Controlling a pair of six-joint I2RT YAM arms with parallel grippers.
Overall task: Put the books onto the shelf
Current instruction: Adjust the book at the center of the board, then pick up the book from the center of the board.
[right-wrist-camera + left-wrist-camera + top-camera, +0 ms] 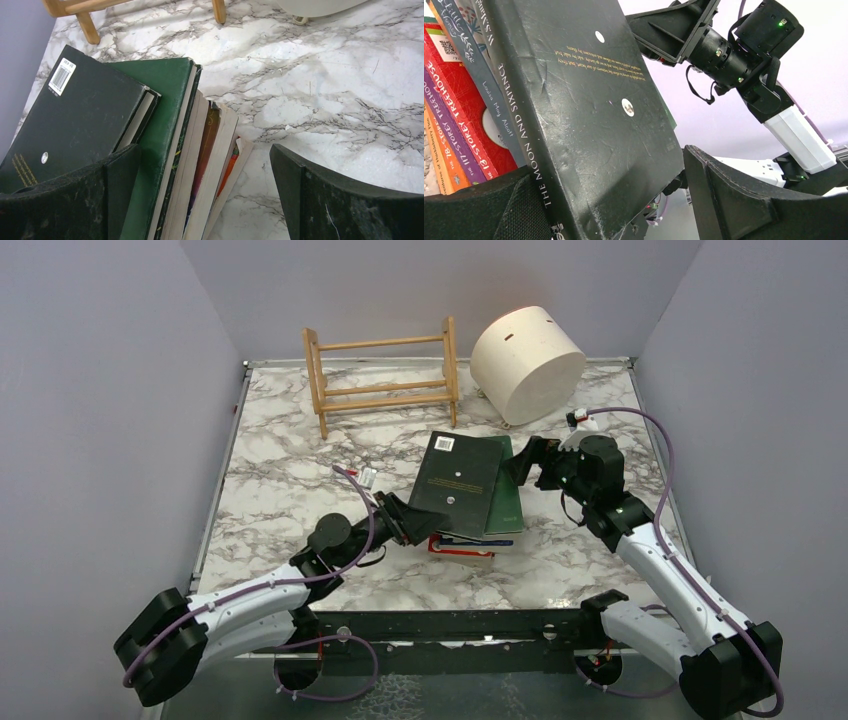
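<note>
My left gripper's (418, 523) jaws straddle the black hardback book (458, 478) topping the mid-bench stack (463, 544), grip unclear; right gripper's (527, 462) jaws gape wide.

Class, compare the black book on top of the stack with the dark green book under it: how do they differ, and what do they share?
The black book lies on top; the dark green book lies beneath, mostly covered. The black book is shifted left off the stack; the dark green book sits square with it. The black book bears a barcode sticker; the dark green book shows none. Both are off the shelf.
</note>
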